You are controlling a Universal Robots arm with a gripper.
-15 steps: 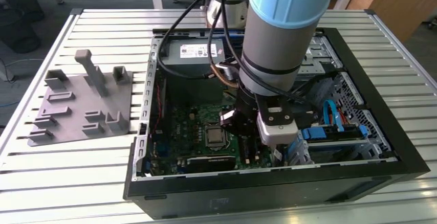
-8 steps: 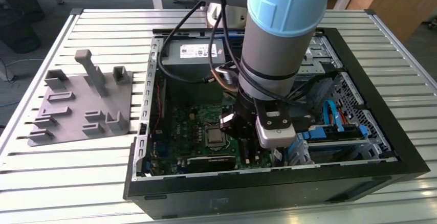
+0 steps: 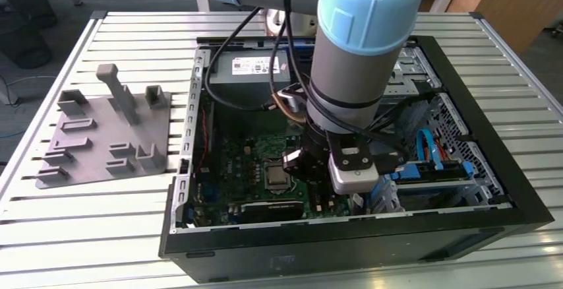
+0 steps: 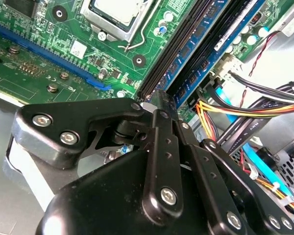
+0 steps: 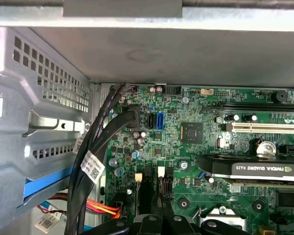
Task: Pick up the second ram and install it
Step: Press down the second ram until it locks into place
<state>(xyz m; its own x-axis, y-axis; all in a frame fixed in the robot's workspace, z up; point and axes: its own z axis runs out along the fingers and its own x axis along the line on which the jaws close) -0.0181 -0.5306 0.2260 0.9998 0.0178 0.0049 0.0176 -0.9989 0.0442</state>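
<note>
**Exterior view.** The arm reaches down into an open computer case [image 3: 492,190] that lies on a slatted worktop [image 3: 105,236]. The end effector [image 3: 339,170] sits low over the green motherboard [image 3: 250,160], towards the exterior view's right of the processor socket [image 3: 277,175]. A grey parts fixture [image 3: 105,137] stands on the worktop right beside the case, on the exterior view's left. No module is visible on it.

**Second wrist view.** The end effector [image 4: 160,102] is drawn in narrow, with its tips close together at the near end of the long black memory slots [image 4: 183,41]. The second ram [image 4: 206,63] appears to be the module standing on edge in the slot row, running away from the tips. The tips do not clamp its edge; whether they bear on it cannot be determined.

- Risk: load applied at one end only may tilt the module, so that the far end stays high and unlatched.
- Risk: a module that is off the slot line may jam or flex the board under pressure.
- Obstruction: a bundle of orange and yellow wires [image 4: 235,108] lies just beside the tips and could snag the linkage.

**First wrist view.** The black linkage of the end effector [image 5: 157,226] shows over the motherboard [image 5: 186,147]. A black cable bundle [image 5: 105,142] runs alongside the perforated case wall [image 5: 49,93]. A graphics card [image 5: 255,169] occupies a slot nearby and limits room on that side.
</note>
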